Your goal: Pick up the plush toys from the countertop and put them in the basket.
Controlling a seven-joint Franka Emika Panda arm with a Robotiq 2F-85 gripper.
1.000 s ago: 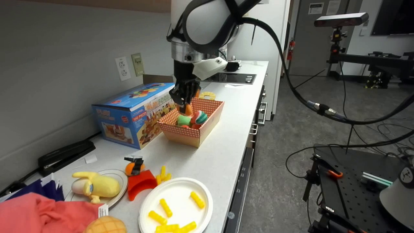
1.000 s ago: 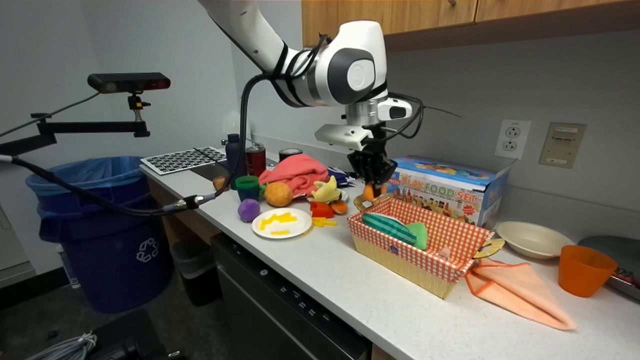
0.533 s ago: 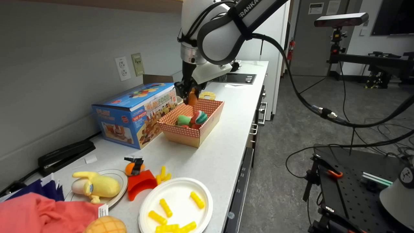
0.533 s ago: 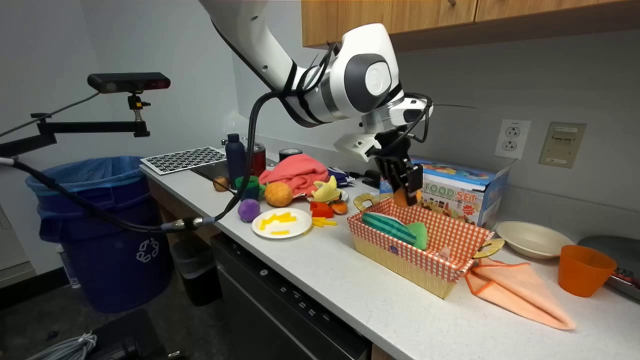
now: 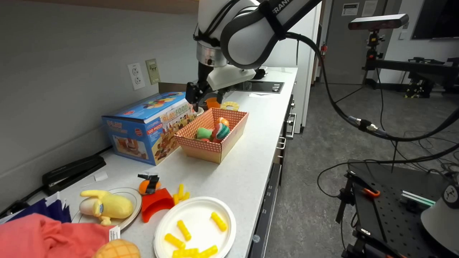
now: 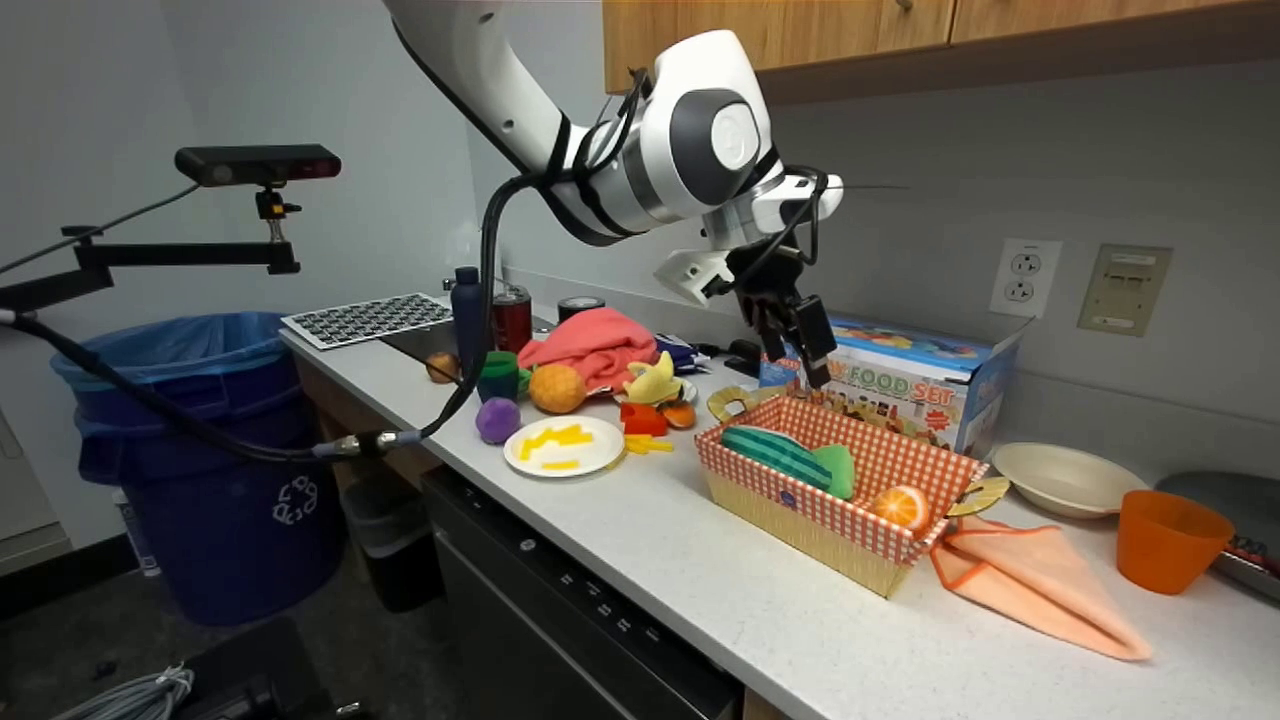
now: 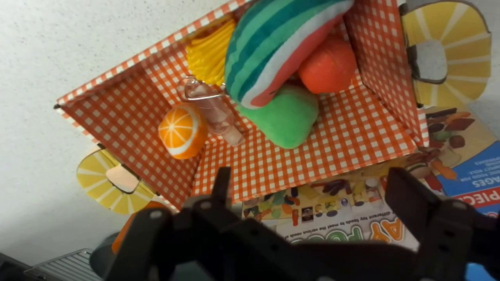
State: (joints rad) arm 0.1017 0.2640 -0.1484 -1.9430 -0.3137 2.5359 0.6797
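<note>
My gripper (image 7: 308,171) stands wide open above the edge of the red-checked basket (image 7: 336,128), nothing between its fingers. Inside that basket lie an orange-slice toy (image 7: 183,130), a watermelon toy (image 7: 269,47), a green toy (image 7: 291,117) and a round red toy (image 7: 330,66). The orange-slice toy rests at the end by the basket's handle (image 6: 980,497). On the countertop (image 6: 620,530), a yellow banana toy (image 6: 652,380), a round orange toy (image 6: 558,388) and a purple ball (image 6: 498,420) sit beyond the basket.
Against the basket's wall side stands the blue printed box (image 5: 147,125). A white plate (image 5: 200,211) carries yellow sticks, with a red holder (image 5: 156,202) beside it. Past the basket's other end are a peach cloth (image 6: 1040,580), an orange cup (image 6: 1170,540) and a bowl (image 6: 1070,478).
Half a second ago the orange toy was in my gripper above the basket. Now it lies in the basket's end. The jaws have opened and the arm has drawn up and back.
</note>
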